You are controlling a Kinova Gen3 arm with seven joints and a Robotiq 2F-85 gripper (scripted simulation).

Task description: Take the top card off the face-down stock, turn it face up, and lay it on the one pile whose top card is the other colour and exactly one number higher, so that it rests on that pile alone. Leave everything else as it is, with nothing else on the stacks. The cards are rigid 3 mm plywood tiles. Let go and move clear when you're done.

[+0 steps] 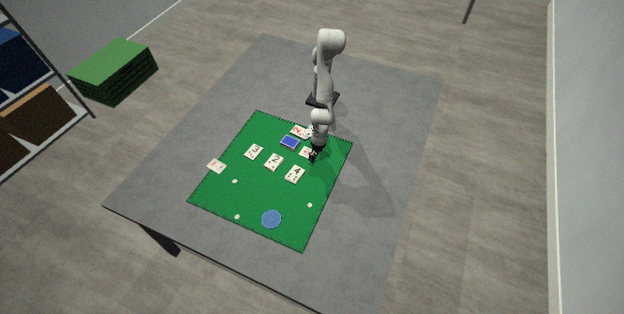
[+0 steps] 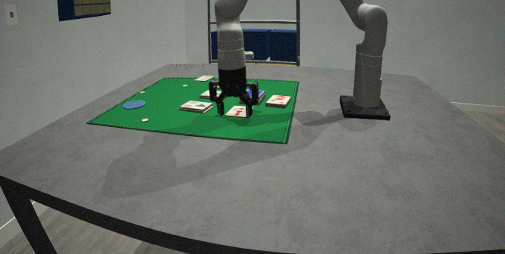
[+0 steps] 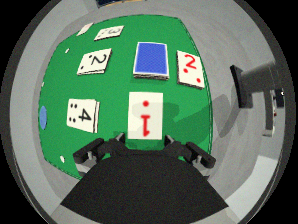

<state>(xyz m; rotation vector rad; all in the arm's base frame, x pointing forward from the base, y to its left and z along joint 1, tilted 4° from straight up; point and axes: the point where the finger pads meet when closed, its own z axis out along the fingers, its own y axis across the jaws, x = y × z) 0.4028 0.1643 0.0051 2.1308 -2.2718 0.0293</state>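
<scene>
My gripper (image 1: 312, 159) (image 2: 235, 113) (image 3: 144, 139) is open, pointing down, its fingertips low and apart at one end of a face-up red 1 card (image 2: 236, 111) (image 3: 145, 107). That card lies flat on the green mat (image 1: 262, 196) (image 2: 181, 126) (image 3: 112, 90). The blue-backed stock (image 1: 290, 141) (image 3: 151, 59) stands beyond it, squared. Face-up piles show a black 4 (image 1: 295, 174) (image 2: 196, 106) (image 3: 80, 114), a black 2 (image 1: 274, 162) (image 3: 92, 61), a black 3 (image 1: 253, 151) (image 3: 109, 33) and a red 2 (image 1: 297, 130) (image 2: 278, 100) (image 3: 189, 70). The fingers partly hide the stock in the exterior view.
A pale card with red marks (image 1: 216, 165) (image 2: 204, 78) lies across the mat's far edge from my gripper. A blue disc (image 1: 271, 219) (image 2: 134, 104) (image 3: 43, 117) and several small white discs lie on the mat. The arm's black base (image 2: 364, 107) stands beside the mat on the grey table.
</scene>
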